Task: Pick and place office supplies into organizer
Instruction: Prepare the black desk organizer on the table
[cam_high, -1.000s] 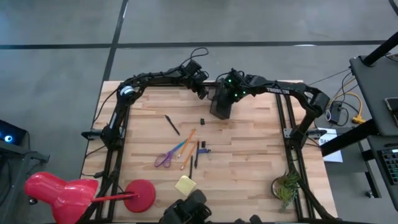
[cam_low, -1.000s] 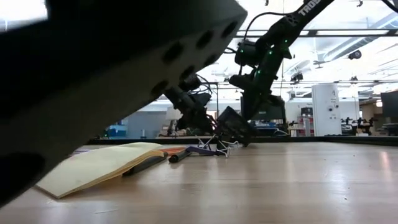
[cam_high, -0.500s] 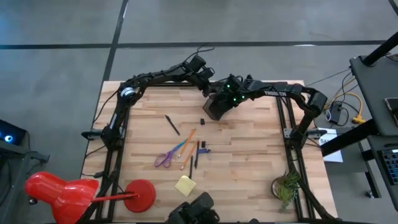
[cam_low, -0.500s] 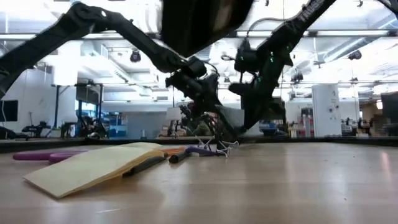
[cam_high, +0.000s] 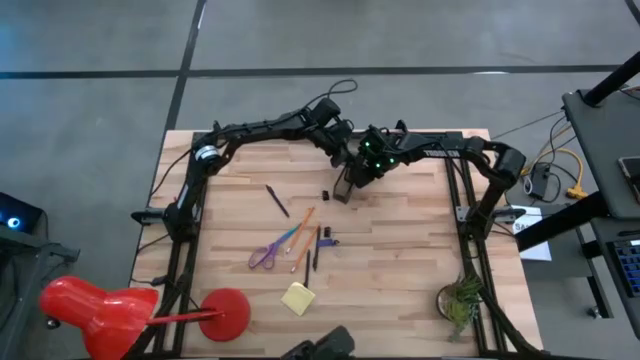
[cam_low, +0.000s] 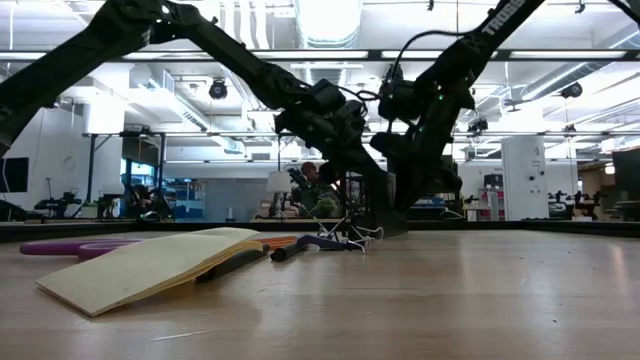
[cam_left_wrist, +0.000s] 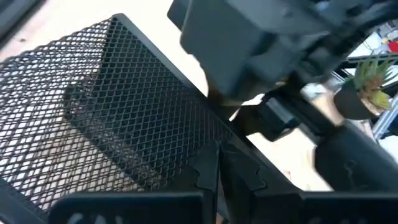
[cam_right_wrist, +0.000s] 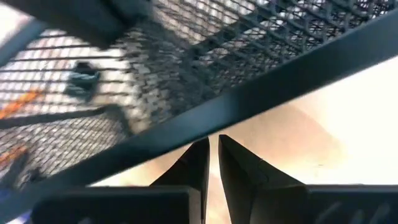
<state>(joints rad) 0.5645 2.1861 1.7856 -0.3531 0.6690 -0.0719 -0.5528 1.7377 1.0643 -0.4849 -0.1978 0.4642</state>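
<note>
Upper centre of high view: both claws pinch mesh organizer (cam_high: 343, 186), tilted on counter (cam_high: 400, 250). Left claw (cam_left_wrist: 219, 163) pressed together on wall; right claw (cam_right_wrist: 212, 158) nipping rim. Scissors (cam_high: 268, 251), pens (cam_high: 303, 238), sticky pad (cam_high: 298, 298) lie close together, lower centre. Risk: uneven pull twists organizer, thin rim slips, topples onto clip (cam_high: 326, 195).

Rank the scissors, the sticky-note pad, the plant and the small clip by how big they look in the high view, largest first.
1. Scissors and plant: they look alike, so no order between them.
2. Sticky-note pad.
3. Small clip, a dark speck.
</note>
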